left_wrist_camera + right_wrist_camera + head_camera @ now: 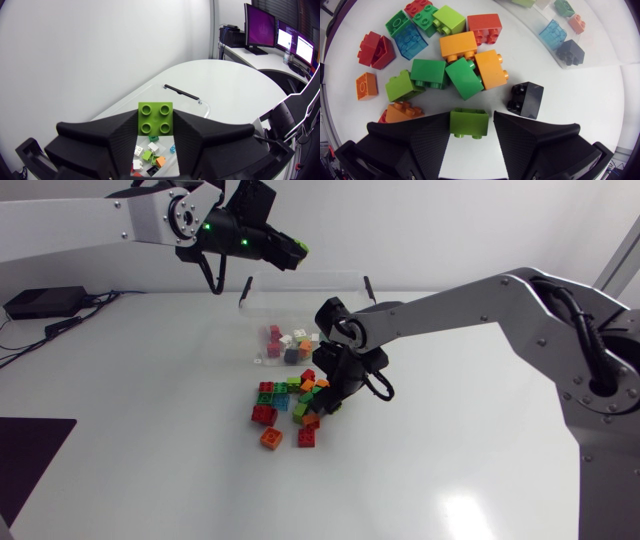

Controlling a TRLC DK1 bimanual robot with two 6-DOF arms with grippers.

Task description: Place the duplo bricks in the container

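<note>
The left end effector point(289, 252) is held high over the far side of the counter point(150, 430), above the clear container point(300, 278). It is pinching a lime-green brick point(155, 118) from both sides, studs facing the camera in the left wrist view. Straight under that brick, the inside of the container can be seen with several loose bricks point(150, 157) on its floor: white, green, orange and blue among them.

The right end effector point(470, 131) is lowered into the pile of bricks point(290, 405), which lies on the counter just in front of the container. Its fingers are spread, and a lime-green brick point(469, 122) is found between them near the tips. A thin strip of counter is seen beside the brick, so it is not gripped. A black brick point(526, 99) lies just ahead of one finger, apart from it. Ahead of the lime-green brick, orange, green, red and clear-blue bricks are packed closely together. A small orange brick point(366, 85) is set a little apart at the edge of the pile.
</note>
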